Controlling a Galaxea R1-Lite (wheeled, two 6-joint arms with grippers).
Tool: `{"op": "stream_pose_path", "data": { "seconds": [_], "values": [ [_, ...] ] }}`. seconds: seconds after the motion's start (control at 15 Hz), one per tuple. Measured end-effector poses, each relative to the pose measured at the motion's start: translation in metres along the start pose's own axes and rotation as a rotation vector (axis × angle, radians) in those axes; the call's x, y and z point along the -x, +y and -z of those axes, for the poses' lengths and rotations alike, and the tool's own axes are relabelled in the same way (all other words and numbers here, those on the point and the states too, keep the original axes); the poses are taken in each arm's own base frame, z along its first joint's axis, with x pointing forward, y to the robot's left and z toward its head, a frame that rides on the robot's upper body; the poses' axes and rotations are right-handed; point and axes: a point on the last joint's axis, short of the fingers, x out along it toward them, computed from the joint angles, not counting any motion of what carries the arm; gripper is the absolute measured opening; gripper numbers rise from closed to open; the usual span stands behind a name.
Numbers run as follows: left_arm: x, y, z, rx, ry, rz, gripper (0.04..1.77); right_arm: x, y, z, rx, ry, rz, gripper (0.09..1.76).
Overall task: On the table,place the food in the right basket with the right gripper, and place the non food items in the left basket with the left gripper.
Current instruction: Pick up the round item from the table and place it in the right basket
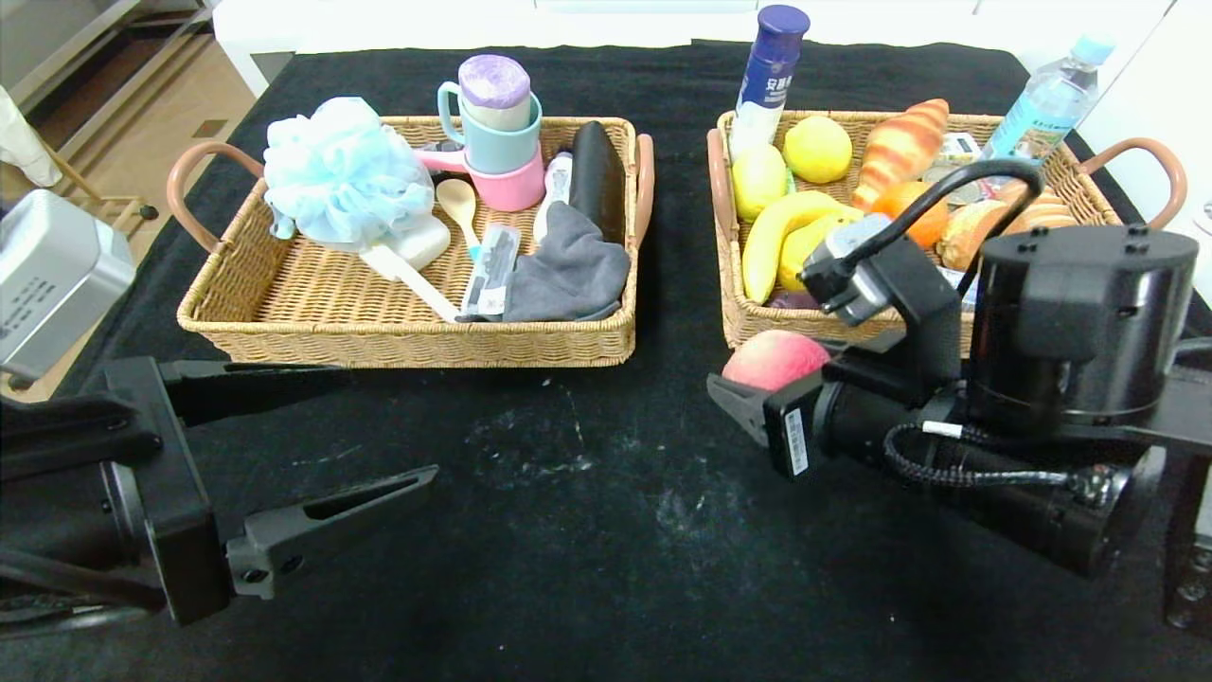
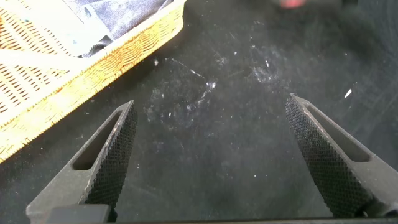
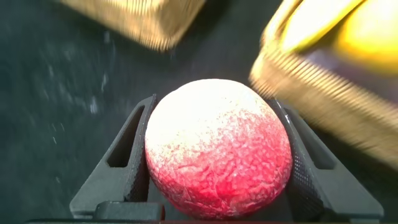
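- Red-pink peach (image 3: 217, 149) is the thing in play, and it's sitting snug between the two fingers of the right gripper (image 1: 757, 384), which are closed about halfway onto its sides.
- Handling guess: round and probably light, but that skin looks a bit slick and the flat fingers only touch a curved surface, so it could roll or pop out if jolted. If it's real fruit it'll bruise, so I'd keep the squeeze gentle.
- Best hold is what it has now: across the widest part, fingers on opposite sides.
- Looks: pale cream on top fading to deep speckled red lower down, fine crackly texture, roughly fist-shaped.
- Location: just in front of the right basket (image 1: 1098, 185), close to its front wall, not yet over the rim. It's lifted off the table (image 1: 587, 493).
- Already in that basket: a banana (image 1: 772, 237), lemons, a croissant and bottles.
- Left gripper (image 1: 379, 431) is well away from that basket, over bare cloth, fingers spread wide and holding nothing.
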Motion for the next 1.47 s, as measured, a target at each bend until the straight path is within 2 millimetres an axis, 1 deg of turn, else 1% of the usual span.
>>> {"op": "stream_pose_path", "data": {
  "seconds": [0.2, 0.4, 0.67, 0.8, 1.07, 1.47],
  "values": [
    [0.000, 0.000, 0.000, 0.000, -0.001, 0.000, 1.72, 0.010, -0.016, -0.028, -0.016, -0.049, 0.040, 1.20],
    [0.002, 0.000, -0.001, 0.000, -0.006, -0.001, 1.72, 0.014, -0.047, -0.050, -0.040, -0.095, 0.124, 1.20],
    [0.003, -0.001, -0.001, -0.001, -0.009, -0.001, 1.72, 0.012, -0.092, -0.067, -0.061, -0.135, 0.215, 1.20],
    [0.003, -0.001, -0.001, -0.001, -0.012, 0.000, 1.72, 0.008, -0.108, -0.073, -0.067, -0.153, 0.259, 1.20],
    [0.003, -0.001, -0.002, -0.002, -0.012, -0.001, 1.72, -0.004, -0.135, -0.081, -0.071, -0.170, 0.292, 1.20],
    [0.003, -0.001, -0.001, 0.002, -0.011, -0.001, 1.72, -0.033, -0.159, -0.082, -0.073, -0.182, 0.315, 1.20]
  ]
}}
